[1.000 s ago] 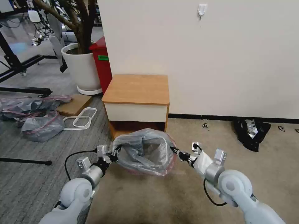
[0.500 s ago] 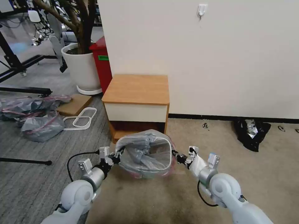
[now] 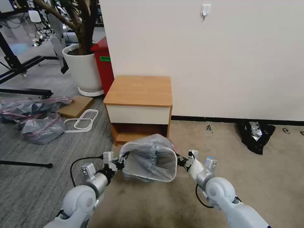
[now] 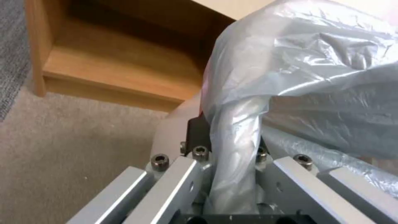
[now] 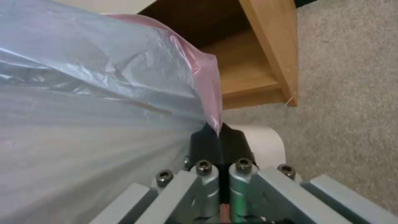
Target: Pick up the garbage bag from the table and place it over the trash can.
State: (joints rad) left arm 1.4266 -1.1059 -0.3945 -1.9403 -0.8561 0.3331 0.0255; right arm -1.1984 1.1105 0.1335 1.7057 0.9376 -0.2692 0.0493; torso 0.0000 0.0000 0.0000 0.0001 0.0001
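Both end effectors (image 3: 123, 160) (image 3: 179, 159) pinching crinkly translucent garbage bag (image 3: 148, 158) over beige trash can (image 5: 261, 140).

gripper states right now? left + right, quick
Left gripper: closed on the garbage bag, at its left edge.
Right gripper: closed on the bag's pink rim, right edge.

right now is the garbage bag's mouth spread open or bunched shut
Spread open: the garbage bag is stretched between the left gripper and right gripper, each shut on an edge.
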